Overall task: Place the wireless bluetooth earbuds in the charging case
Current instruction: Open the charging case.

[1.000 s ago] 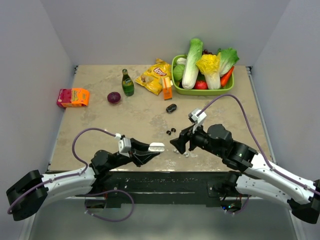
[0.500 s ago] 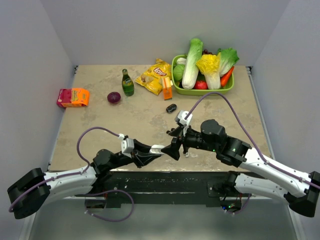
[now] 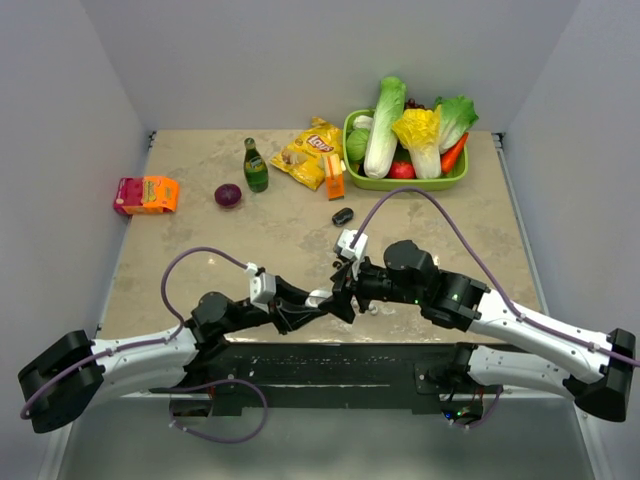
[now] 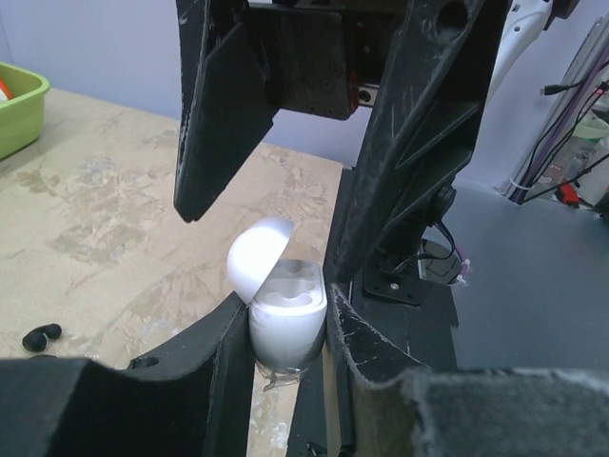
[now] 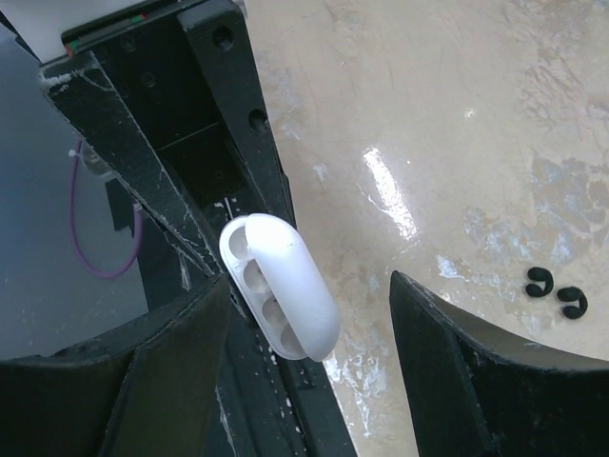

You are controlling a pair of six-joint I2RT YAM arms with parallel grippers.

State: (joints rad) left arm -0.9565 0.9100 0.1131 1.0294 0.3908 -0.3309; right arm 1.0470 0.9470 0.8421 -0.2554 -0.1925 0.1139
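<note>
**Open case gripped, its base hidden**

The left fingers (image 4: 228, 367) clamp the white oval plastic charging case (image 4: 285, 314), lid open, and cover its lower half. The right fingers (image 5: 447, 352) are spread wide either side of it. Beyond, two tiny black rounded earbuds (image 5: 557, 291) lie on the beige marbled worktop (image 5: 457, 114).

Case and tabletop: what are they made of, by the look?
The case looks like white plastic: smooth, satin sheen, moulded rounded shell. The tabletop looks stone-like: beige veining, glossy glare streak; real stone or laminate, cannot tell.
</note>
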